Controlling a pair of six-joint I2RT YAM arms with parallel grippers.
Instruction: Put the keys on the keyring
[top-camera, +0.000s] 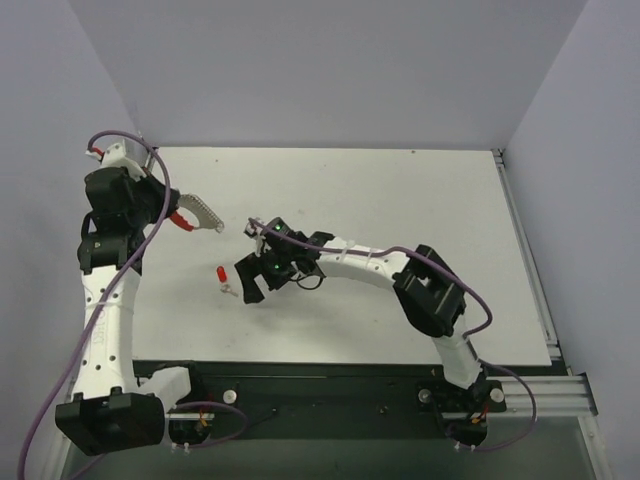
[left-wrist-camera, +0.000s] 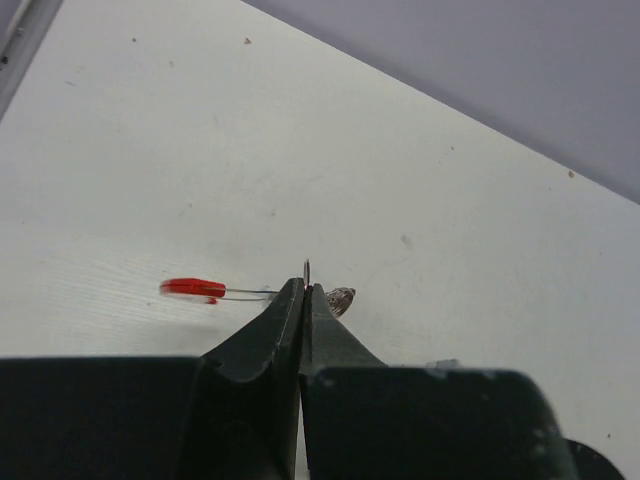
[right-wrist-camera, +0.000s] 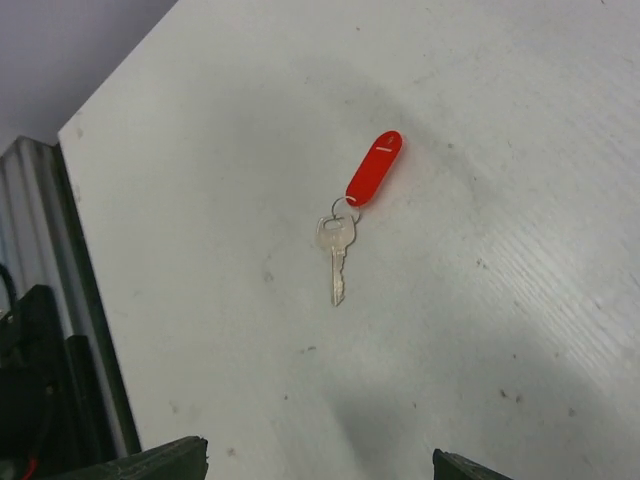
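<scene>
**Key, pincers and keyring, near to far.** Nearest the arm bases, a small flat silver metal key (right-wrist-camera: 337, 262) is shown lying flat on the white desk (right-wrist-camera: 500, 300). Its bow is threaded on a small wire ring (right-wrist-camera: 343, 208), to which a red oval plastic tag (right-wrist-camera: 374, 168) is joined, touching and just beyond the key. Just to the right of the key, the right pincer (right-wrist-camera: 318, 465) is held spread wide with nothing between its fingers. It is aimed at the key, presumably so that the key can be straddled and lifted.

Beyond the key and to its left, the left pincer (left-wrist-camera: 306, 290) is pressed together on a thin metal part of the keyring (left-wrist-camera: 192, 288), a small red curved loop with a short bunched silver chain (left-wrist-camera: 340, 298). Loop and chain are left projecting to opposite sides of the tips. The keyring is apparently raised off the desk, probably to be steadied for threading. The key is not yet on it.
</scene>
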